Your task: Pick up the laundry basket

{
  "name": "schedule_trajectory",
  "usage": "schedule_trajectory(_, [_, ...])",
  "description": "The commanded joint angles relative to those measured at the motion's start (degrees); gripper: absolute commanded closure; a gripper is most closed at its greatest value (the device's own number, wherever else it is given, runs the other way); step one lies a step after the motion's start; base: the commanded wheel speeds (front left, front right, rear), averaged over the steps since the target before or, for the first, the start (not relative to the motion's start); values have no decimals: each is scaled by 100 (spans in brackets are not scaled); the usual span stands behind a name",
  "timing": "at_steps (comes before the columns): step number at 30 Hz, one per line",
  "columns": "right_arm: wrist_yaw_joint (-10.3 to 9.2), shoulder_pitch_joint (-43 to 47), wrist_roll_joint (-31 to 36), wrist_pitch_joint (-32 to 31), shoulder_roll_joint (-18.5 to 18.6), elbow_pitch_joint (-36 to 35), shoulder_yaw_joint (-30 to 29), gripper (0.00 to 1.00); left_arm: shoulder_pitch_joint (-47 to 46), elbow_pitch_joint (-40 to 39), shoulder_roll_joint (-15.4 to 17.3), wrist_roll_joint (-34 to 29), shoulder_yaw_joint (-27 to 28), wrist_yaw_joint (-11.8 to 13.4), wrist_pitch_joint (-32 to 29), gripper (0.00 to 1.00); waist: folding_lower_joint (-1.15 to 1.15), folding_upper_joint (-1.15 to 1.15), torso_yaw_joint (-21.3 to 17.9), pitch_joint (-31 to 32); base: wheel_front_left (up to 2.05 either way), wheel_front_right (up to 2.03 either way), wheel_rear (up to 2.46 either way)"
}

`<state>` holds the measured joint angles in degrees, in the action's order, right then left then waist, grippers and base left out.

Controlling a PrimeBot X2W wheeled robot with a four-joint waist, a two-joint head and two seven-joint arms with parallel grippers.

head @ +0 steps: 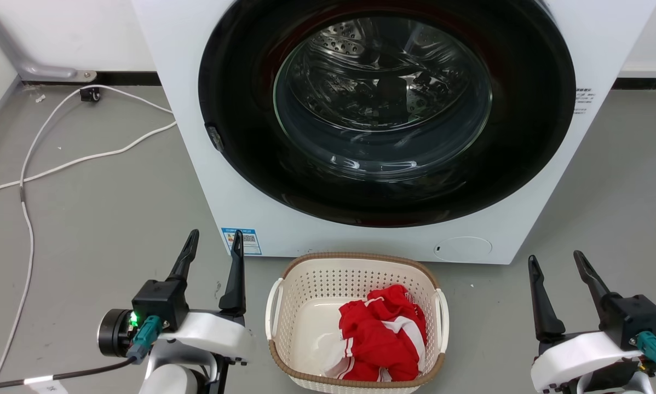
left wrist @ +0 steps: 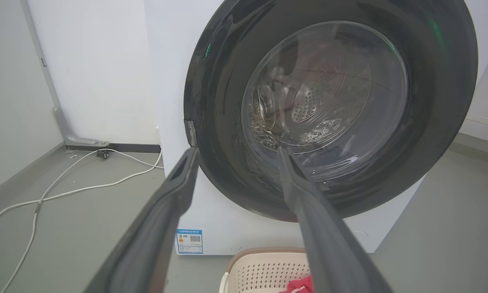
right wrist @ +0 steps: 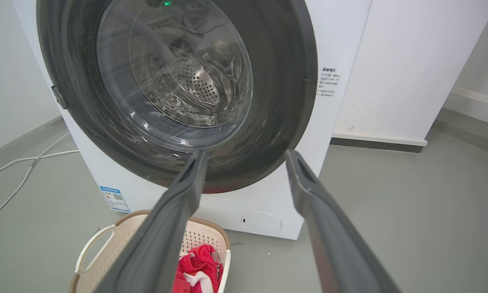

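Grey floor (head: 87,219): our left gripper (head: 216,234) and right gripper (head: 556,256) flank the laundry basket (head: 317,290), both spread, empty.
Probably light, stiff plastic; we take its side handles (head: 271,303).

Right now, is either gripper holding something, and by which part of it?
Nothing is held. The left gripper and the right gripper are both open and empty; the laundry basket stands on the floor between them, untouched.

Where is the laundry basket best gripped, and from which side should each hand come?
Probably by its two white side handles: the left hand on the left handle, the right hand on the right handle, each coming in from its own side. The laundry basket stands upright between the open hands, and the handles bow outward.
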<state>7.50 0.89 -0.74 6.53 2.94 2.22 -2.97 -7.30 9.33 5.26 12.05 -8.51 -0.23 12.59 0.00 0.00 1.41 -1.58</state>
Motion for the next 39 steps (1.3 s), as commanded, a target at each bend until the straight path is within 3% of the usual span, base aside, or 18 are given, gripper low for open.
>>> schedule_trajectory(1, [-3, 31, 145, 43, -7, -59, 5, 0, 25, -32, 17, -140, -3, 27, 47, 0, 0, 0, 3, 5, 0, 0, 0])
schedule_trajectory(22, [-2, 145, 908, 171, -11, -130, -28, 0, 107, -7, -75, -938, -21, -3, 276, 0, 0, 0, 81, -4, 0, 0, 0])
schedule_trajectory(39, [-2, 58, 555, 277, -11, 83, -91, 0, 120, 81, -144, -854, 81, -93, 276, 0, 0, 0, 99, -19, 0, 0, 0])
